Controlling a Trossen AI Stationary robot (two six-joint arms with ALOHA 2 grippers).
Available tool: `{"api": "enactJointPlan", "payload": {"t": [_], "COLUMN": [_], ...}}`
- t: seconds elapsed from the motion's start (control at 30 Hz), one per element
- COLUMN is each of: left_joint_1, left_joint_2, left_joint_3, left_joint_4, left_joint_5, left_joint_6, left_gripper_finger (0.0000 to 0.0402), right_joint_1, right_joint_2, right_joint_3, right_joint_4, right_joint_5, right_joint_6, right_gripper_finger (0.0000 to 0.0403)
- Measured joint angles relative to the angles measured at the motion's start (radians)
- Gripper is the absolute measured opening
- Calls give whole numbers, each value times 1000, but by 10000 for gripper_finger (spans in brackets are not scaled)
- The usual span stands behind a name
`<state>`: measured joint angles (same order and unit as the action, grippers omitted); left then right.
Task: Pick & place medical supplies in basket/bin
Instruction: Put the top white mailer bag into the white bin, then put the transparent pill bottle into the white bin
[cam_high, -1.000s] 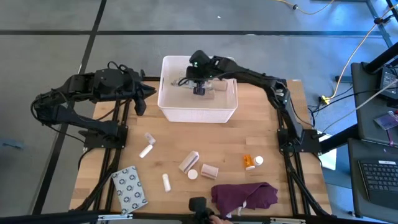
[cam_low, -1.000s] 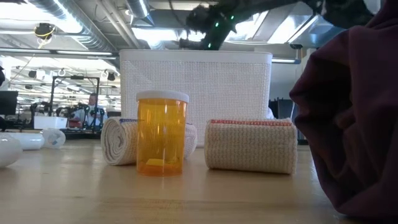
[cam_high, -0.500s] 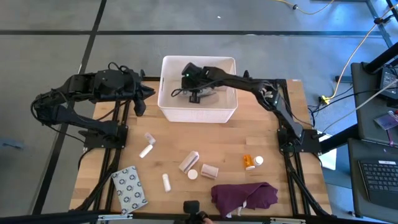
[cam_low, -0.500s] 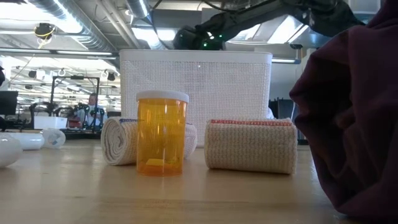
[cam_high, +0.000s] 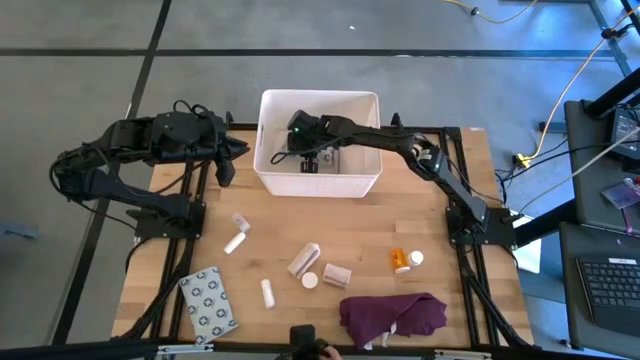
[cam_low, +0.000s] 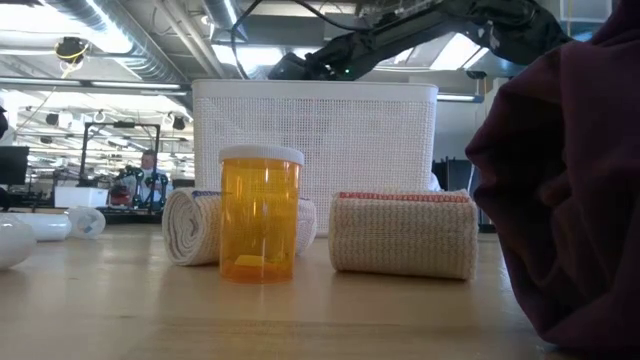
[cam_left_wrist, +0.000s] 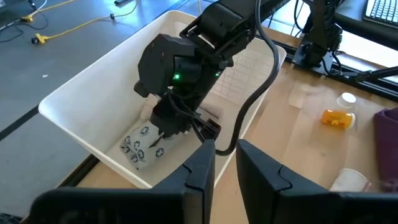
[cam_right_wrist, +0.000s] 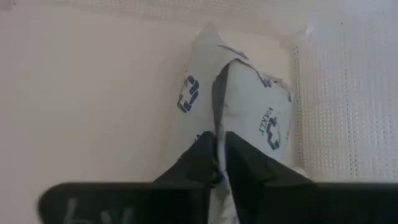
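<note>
Packet (cam_right_wrist: 239, 112), grey-white and patterned, is pinched in the right gripper (cam_left_wrist: 177, 127) low inside the white tub (cam_high: 268, 178) at the table's twelve o'clock. Placing step; next, the fingers should spread. Left gripper (cam_left_wrist: 225, 163) waits slightly open at ten o'clock.

Grey concrete floor (cam_high: 80, 25) with dark seams, bright ceiling lights (cam_low: 60, 45), exposed ducts, distant workbenches
</note>
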<state>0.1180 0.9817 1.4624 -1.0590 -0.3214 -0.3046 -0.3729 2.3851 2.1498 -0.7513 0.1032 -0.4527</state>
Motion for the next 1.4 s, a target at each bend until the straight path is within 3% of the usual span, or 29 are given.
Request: {"api": "enactJointPlan", "payload": {"t": [0.27,0.47,0.77,0.9,1.07,1.17,1.4], "left_joint_1": [0,0,0,-1,-33,-50,-103], "left_joint_2": [0,0,1,11,39,74,187], "left_joint_3": [0,0,0,0,-82,-154,-319], "left_joint_4": [0,-1,-14,-116,-176,-175,-171], "left_joint_5": [0,-1,11,128,290,291,253], "left_joint_6": [1,4,82,142,179,199,540], "left_gripper_finger": [75,75,79,87,123,150,172], "right_joint_1": [9,37,114,194,301,343,377], "right_joint_2": [-50,-176,-425,-523,-669,-787,-991], "right_joint_3": [0,0,2,-6,-112,-219,-458], "right_joint_4": [-32,-61,-348,-509,-518,-428,-274], "right_joint_5": [4,-4,-150,-144,-44,40,180], "right_joint_6": [18,151,314,370,427,475,631], "right_gripper_finger": [176,219,228,228,228,228,228]}}
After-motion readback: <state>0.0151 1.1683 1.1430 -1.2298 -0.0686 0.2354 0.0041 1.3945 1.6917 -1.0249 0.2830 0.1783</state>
